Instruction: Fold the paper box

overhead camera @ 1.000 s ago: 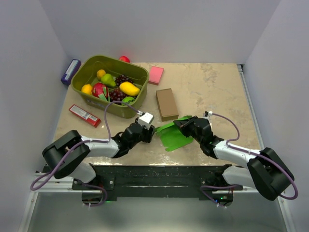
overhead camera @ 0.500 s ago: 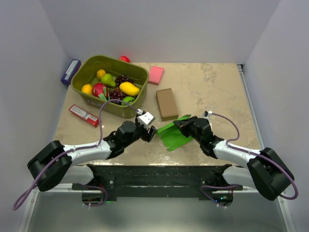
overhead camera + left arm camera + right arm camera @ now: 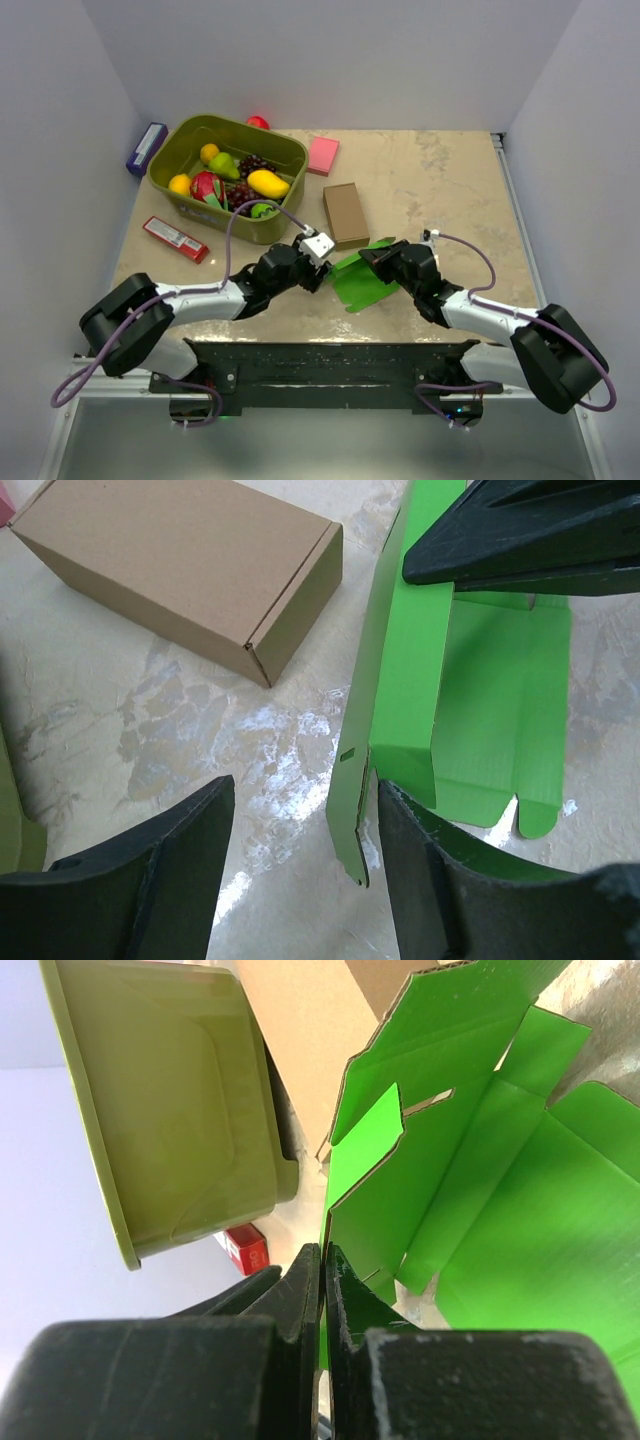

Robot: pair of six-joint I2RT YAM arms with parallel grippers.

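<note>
The paper box (image 3: 365,283) is a bright green die-cut blank, partly opened, on the table between my arms. My right gripper (image 3: 374,257) is shut on its raised far edge and holds one panel upright; in the right wrist view the card (image 3: 470,1190) runs between the closed fingers (image 3: 324,1265). My left gripper (image 3: 318,277) is open at the blank's left side. In the left wrist view the upright green flap (image 3: 390,700) hangs between the open jaws (image 3: 300,820), close to the right finger (image 3: 450,880). The right gripper's black fingers (image 3: 540,530) show at the top.
A brown cardboard box (image 3: 346,214) lies just beyond the blank and also shows in the left wrist view (image 3: 190,570). An olive bin (image 3: 226,177) of toy fruit stands at the back left, a pink pad (image 3: 323,155) beside it, a red packet (image 3: 175,239) on the left.
My left arm has swung right and forward, bringing its open gripper up to the blank's left flap. The right arm and the blank have stayed put.
</note>
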